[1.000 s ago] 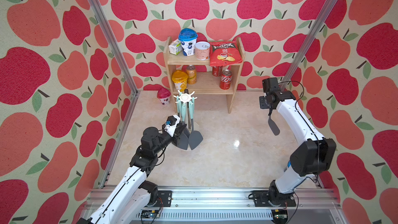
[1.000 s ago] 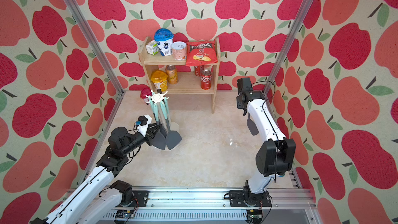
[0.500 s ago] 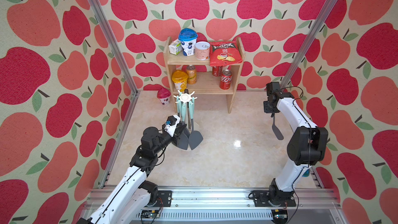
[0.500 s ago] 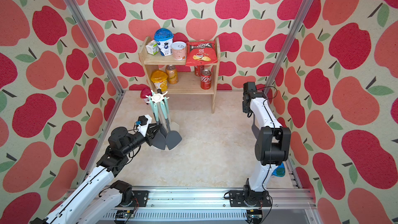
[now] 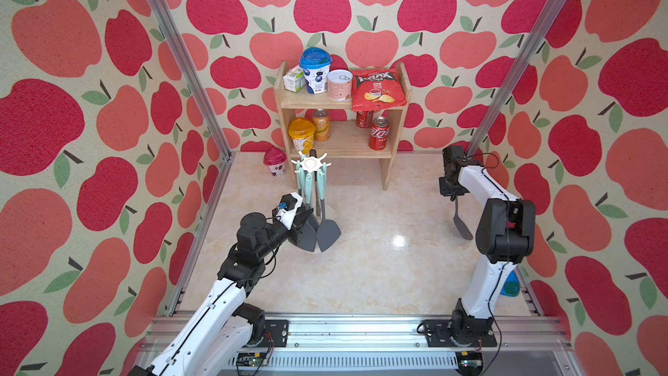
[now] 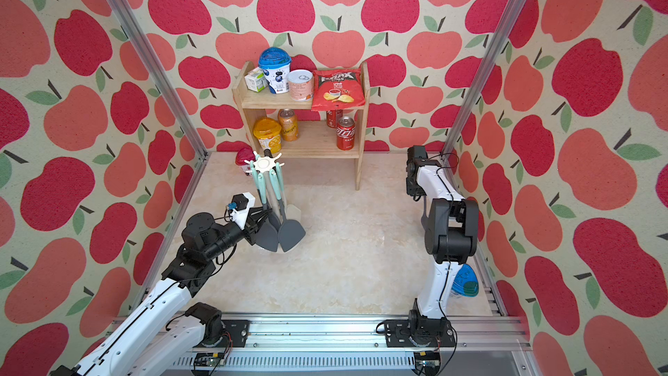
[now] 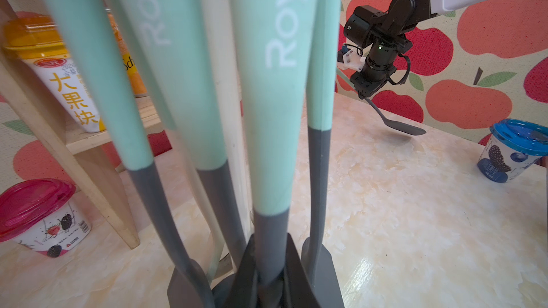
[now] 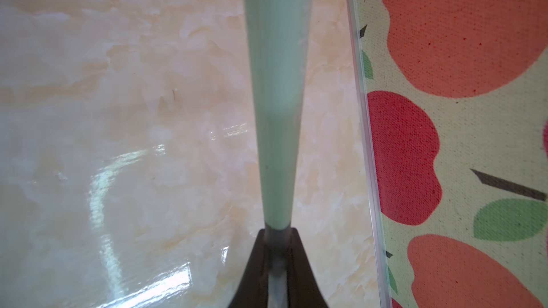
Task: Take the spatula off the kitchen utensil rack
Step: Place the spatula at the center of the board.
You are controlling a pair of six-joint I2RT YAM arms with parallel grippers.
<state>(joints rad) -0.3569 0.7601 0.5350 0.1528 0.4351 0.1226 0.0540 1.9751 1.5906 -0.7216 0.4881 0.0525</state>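
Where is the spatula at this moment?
In a top view the spatula hangs from the shut right pincer near the right wall, above the floor, far from the kitchen utensil rack.

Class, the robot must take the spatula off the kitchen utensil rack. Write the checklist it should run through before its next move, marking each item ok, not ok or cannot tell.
1. Is the spatula off the kitchen utensil rack? Ok: it hangs by the right wall, far from the rack.
2. Is the right gripper shut on the spatula's handle? Ok.
3. Is the spatula's head clear of the tabletop? Ok: a shadow lies beneath it in the left wrist view.
4. Is the left gripper holding a hanging utensil by its grey neck? Ok: the fingers are shut on it.
5. Is the rack upright? Ok.
6. Is there a gap between the spatula and the right wall? Cannot tell.
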